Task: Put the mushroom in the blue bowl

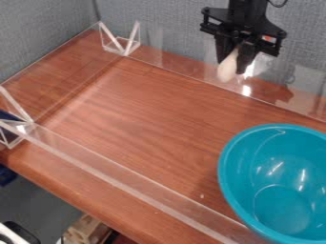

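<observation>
My gripper (235, 63) hangs at the back right of the table, pointing almost straight down. It is shut on the mushroom (230, 66), whose cream-white stem shows between the black fingers, lifted off the wood. Its cap is hidden by the fingers. The blue bowl (283, 181) is large, glossy and teal, and sits empty at the front right corner, well in front of the gripper and a little to its right.
Low clear acrylic walls (114, 176) fence the wooden table top on all sides, with white brackets at the back left corner (122, 38) and at the left edge (10, 129). A grey wall stands behind.
</observation>
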`<action>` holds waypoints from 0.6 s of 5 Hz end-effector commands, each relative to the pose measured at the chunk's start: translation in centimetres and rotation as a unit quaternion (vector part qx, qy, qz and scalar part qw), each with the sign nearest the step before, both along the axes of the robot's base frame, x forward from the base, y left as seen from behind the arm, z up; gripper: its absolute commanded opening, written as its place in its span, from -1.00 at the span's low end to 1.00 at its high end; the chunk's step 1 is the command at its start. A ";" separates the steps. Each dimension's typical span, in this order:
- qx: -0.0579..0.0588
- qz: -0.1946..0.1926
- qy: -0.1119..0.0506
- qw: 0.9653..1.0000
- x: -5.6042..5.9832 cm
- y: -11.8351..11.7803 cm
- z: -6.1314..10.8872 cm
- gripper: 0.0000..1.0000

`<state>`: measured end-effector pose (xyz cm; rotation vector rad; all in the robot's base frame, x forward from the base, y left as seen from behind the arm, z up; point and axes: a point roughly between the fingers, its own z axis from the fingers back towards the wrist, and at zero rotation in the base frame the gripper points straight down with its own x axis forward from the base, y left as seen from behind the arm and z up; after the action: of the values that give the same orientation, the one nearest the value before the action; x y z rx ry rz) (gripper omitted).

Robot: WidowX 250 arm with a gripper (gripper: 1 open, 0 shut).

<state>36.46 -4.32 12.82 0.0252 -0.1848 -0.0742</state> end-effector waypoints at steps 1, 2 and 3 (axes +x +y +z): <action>-0.012 -0.025 -0.031 0.999 -1.3 -2.0 2.4 -1.00; -0.021 -0.056 -0.032 0.998 -3.4 -4.7 2.9 -1.00; -0.027 -0.083 -0.027 0.996 -5.1 -7.4 2.6 -1.00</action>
<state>31.20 -11.92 12.87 -0.0248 -0.1636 -0.2424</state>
